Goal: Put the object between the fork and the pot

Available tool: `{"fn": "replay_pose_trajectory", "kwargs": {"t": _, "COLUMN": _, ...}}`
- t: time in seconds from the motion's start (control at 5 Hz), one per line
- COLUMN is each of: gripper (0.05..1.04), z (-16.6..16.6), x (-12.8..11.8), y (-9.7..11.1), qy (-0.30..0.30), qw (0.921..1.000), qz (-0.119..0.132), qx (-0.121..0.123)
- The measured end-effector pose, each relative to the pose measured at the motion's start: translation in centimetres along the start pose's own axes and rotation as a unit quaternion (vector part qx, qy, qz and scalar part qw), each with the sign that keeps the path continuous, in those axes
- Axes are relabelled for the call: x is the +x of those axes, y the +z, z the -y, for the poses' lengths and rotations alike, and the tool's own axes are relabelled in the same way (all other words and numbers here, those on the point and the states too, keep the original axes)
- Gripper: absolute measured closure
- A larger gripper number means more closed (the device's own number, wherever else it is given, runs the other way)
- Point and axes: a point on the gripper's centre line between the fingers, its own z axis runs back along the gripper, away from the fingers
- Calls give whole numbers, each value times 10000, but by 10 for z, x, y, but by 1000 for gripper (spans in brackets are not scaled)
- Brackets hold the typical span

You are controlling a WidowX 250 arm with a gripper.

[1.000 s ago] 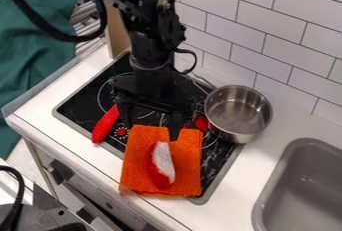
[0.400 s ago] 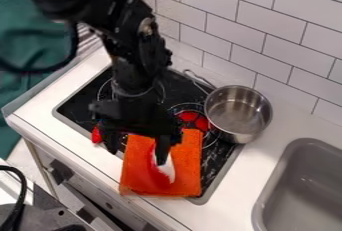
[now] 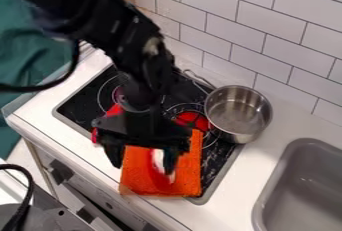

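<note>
Orange cloth (image 3: 190,177) is lying over the front of the black stove (image 3: 75,106), and the red-and-white toy (image 3: 158,174) is resting on it. The toy's long axis is running roughly from the back of the stove toward its front edge. The hand (image 3: 143,168) is hanging just above with its fingers (image 3: 171,161) spread wide, gripping nothing, and they are standing apart across the toy's narrow width. The toy is lying off-centre between them, close by the view's right-hand finger, so the coming grasp is probably calling for a small shift that way before closing. The metal pot (image 3: 251,134) is standing behind and to the right, so the carry is likely heading stoveward from here.
</note>
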Motion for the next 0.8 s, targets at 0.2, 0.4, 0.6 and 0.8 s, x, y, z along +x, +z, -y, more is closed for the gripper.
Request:
{"fn": "replay_pose_trajectory", "kwargs": {"t": 0.2, "gripper": 79, "z": 14, "x": 4, "y": -6, "qy": 281, "qw": 9995, "qz": -83, "qx": 104}}
{"fn": "replay_pose_trajectory", "kwargs": {"t": 0.4, "gripper": 79, "z": 22, "x": 7, "y": -15, "qy": 503, "qw": 9986, "qz": -189, "qx": -11}}
{"fn": "replay_pose_trajectory", "kwargs": {"t": 0.6, "gripper": 79, "z": 25, "x": 11, "y": -22, "qy": 578, "qw": 9980, "qz": -261, "qx": -48}}
{"fn": "replay_pose_trajectory", "kwargs": {"t": 0.8, "gripper": 79, "z": 21, "x": 16, "y": -24, "qy": 662, "qw": 9975, "qz": -236, "qx": -23}}
